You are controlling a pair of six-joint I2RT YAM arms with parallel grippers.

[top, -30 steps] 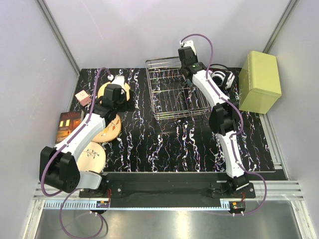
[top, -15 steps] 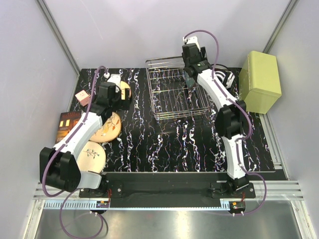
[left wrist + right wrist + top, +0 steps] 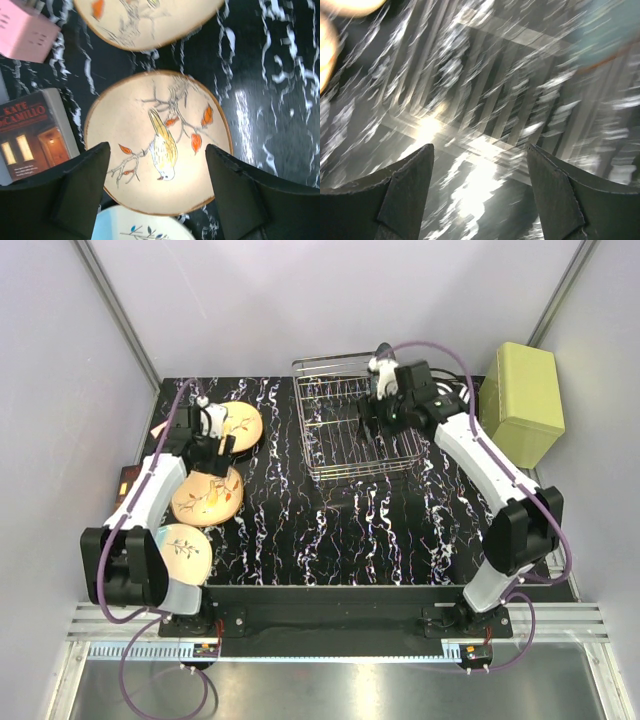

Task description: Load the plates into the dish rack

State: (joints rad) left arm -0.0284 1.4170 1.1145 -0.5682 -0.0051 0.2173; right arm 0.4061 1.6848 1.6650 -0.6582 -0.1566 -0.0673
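Three tan plates lie in a row at the left: a far plate [image 3: 242, 425], a middle plate [image 3: 207, 497] with a yellow bird [image 3: 162, 145], and a near plate [image 3: 185, 552]. My left gripper [image 3: 210, 443] hovers open over the bird plate [image 3: 150, 165], its fingers either side of it and apart from it. The dish rack [image 3: 340, 455] stands at the back centre. Over the rack's right part my right gripper [image 3: 372, 423] is open and empty [image 3: 480, 152]. The right wrist view is blurred. At its top right is a teal plate [image 3: 605, 32] with a brown rim.
A pink box [image 3: 25, 30] and a book [image 3: 35, 132] lie left of the plates. A pale green box [image 3: 520, 405] stands at the back right. Behind the right arm there is a white and black object [image 3: 452, 398].
My right gripper has opened and drawn back from the rack's far side. The left arm has moved nearer, from the far plate to above the bird plate.
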